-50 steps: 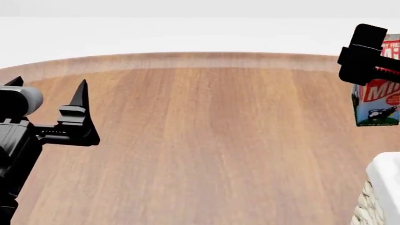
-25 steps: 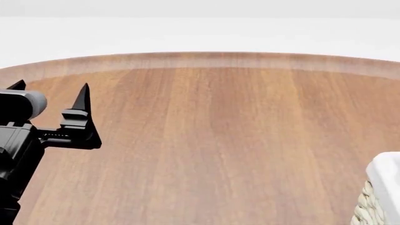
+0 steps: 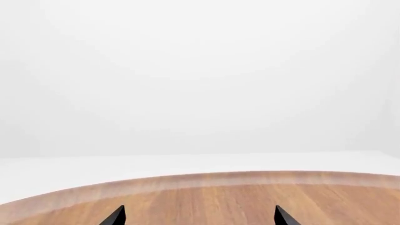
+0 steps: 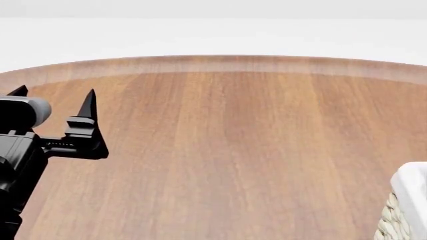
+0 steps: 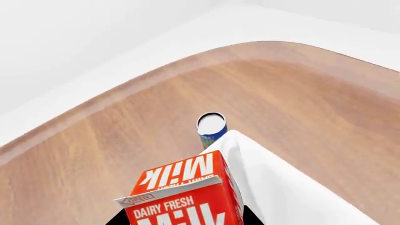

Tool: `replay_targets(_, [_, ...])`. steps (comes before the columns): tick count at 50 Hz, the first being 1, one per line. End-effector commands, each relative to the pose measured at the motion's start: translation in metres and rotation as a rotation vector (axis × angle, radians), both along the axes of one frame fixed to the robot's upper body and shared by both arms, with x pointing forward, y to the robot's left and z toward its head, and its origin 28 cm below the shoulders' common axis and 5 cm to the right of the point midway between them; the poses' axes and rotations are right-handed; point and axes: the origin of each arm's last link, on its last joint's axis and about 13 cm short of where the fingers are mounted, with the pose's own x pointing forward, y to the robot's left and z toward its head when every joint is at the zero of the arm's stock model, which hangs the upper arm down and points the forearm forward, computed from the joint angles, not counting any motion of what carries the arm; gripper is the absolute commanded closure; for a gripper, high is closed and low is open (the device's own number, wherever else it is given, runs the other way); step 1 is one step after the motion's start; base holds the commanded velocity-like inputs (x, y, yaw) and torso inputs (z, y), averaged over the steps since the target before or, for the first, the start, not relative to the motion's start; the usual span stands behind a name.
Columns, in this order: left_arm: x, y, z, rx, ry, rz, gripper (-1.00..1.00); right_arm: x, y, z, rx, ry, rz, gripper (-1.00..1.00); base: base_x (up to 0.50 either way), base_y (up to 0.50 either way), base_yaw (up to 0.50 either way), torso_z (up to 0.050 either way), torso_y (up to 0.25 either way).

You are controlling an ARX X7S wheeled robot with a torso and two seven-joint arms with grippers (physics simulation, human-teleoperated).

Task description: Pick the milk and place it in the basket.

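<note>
In the right wrist view the milk (image 5: 187,197) fills the near foreground: a gable-top carton with a red top, white "Milk" lettering and "DAIRY FRESH" on its face, sitting close against the camera with dark gripper parts just visible at either side of its base. The right gripper appears to be clamped on the carton, though its fingertips are hidden behind it. Just beside the milk runs the white cloth rim of the basket (image 5: 284,187), a broad pale fold slanting across the wooden table (image 5: 125,131); the carton is lifted over the table next to that rim, and whether it is over the basket's opening cannot be told. Beyond the rim a small can (image 5: 211,127) with a white lid and blue side stands upright on the table, touching or just behind the cloth edge. The right gripper itself is outside the head view, where only a corner of the basket (image 4: 407,205) shows at the lower right, wicker below white lining. The left gripper (image 4: 53,107) hovers above the table (image 4: 227,150) at the left, its two pointed black fingers spread apart and holding nothing; the left wrist view shows the same gripper (image 3: 198,216) tips well apart above the table's rounded far edge.
</note>
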Motion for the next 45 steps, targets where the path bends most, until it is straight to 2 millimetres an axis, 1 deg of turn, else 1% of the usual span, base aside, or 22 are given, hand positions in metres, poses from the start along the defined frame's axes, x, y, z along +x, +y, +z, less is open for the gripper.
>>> replay_targets(1, [0.0, -0.001, -0.001, 0.003, 0.001, 0.0, -1.0, -0.004, -0.007, -0.01, 0.015, -0.025, -0.012, 1.0, 0.0, 0.0, 0.0, 0.0, 0.01])
replay_targets(16, [0.0, -0.001, -0.002, 0.007, 0.002, -0.001, -1.0, -0.002, -0.015, -0.043, 0.065, -0.01, -0.013, 1.0, 0.0, 0.0, 0.0, 0.001, 0.001])
replay_targets(32, [0.001, 0.0, -0.002, 0.01, 0.003, 0.001, -1.0, 0.002, -0.019, -0.069, 0.106, 0.018, -0.019, 1.0, 0.0, 0.0, 0.0, 0.001, 0.001])
replay_targets(40, [0.001, 0.0, -0.002, 0.01, 0.002, 0.004, -1.0, 0.002, -0.02, -0.069, 0.134, 0.006, -0.011, 1.0, 0.0, 0.0, 0.0, 0.0, 0.001])
replay_targets(41, [0.001, 0.0, -0.002, 0.01, 0.002, 0.004, -1.0, 0.002, -0.02, -0.069, 0.132, 0.007, -0.012, -1.0, 0.0, 0.0, 0.0, 0.0, 0.0])
replay_targets(45, [0.0, 0.0, -0.002, 0.011, 0.003, 0.003, -1.0, 0.0, -0.021, -0.069, 0.134, 0.004, -0.017, -1.0, 0.0, 0.0, 0.0, 0.0, 0.0])
